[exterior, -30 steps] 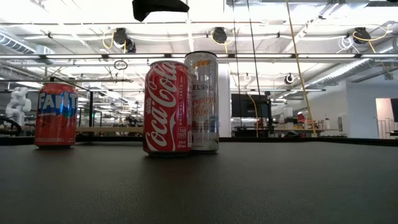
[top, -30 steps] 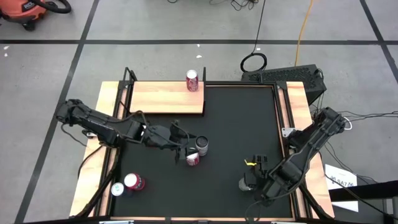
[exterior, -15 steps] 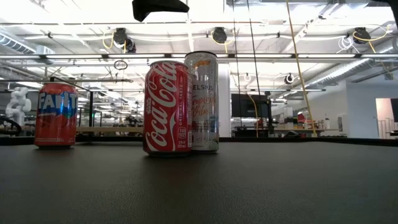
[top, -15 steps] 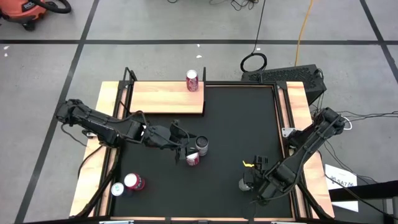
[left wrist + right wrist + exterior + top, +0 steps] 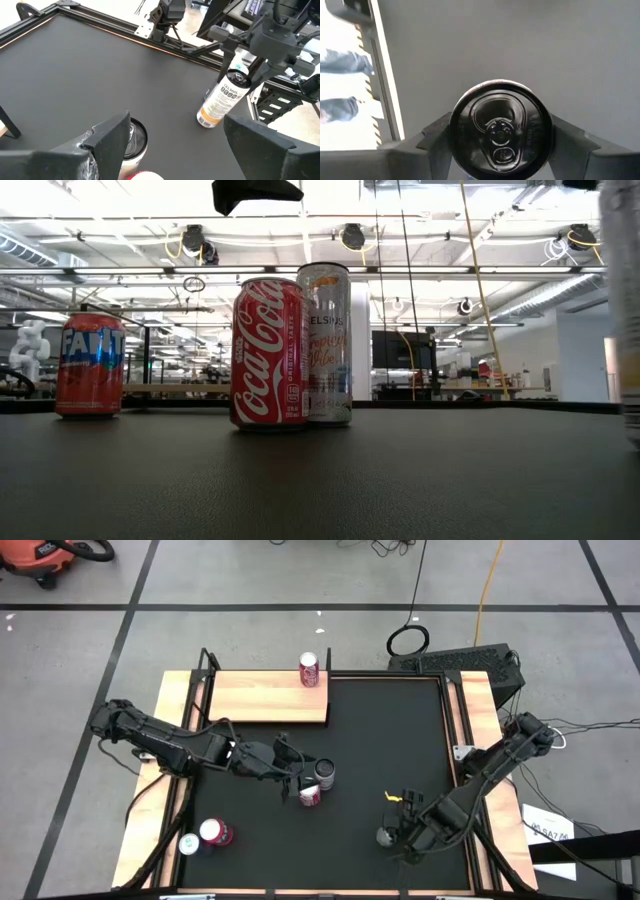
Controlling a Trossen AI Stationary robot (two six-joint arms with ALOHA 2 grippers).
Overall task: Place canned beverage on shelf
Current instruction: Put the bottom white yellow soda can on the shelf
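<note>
Carrying the white can (image 5: 223,97) is what our right gripper (image 5: 392,833) seems to be on, fingers clamped on either side of it near the front right of the table (image 5: 380,720). In the left wrist view it looks tilted, maybe just off the mat, though we can't swear to that. The shelf (image 5: 262,697) sits at the back left with one red can (image 5: 309,669) already on it, so we'd say lift well clear, keep the can upright, and swing wide of the Coke can (image 5: 267,352) and silver can (image 5: 327,343) mid-table. Our left gripper (image 5: 292,778) hangs right over those two, spread wide and holding nothing, so we'd watch that crossing. Hard bits: the low view only catches a blurry sliver at its right edge, and the shelf's posts barely show.
</note>
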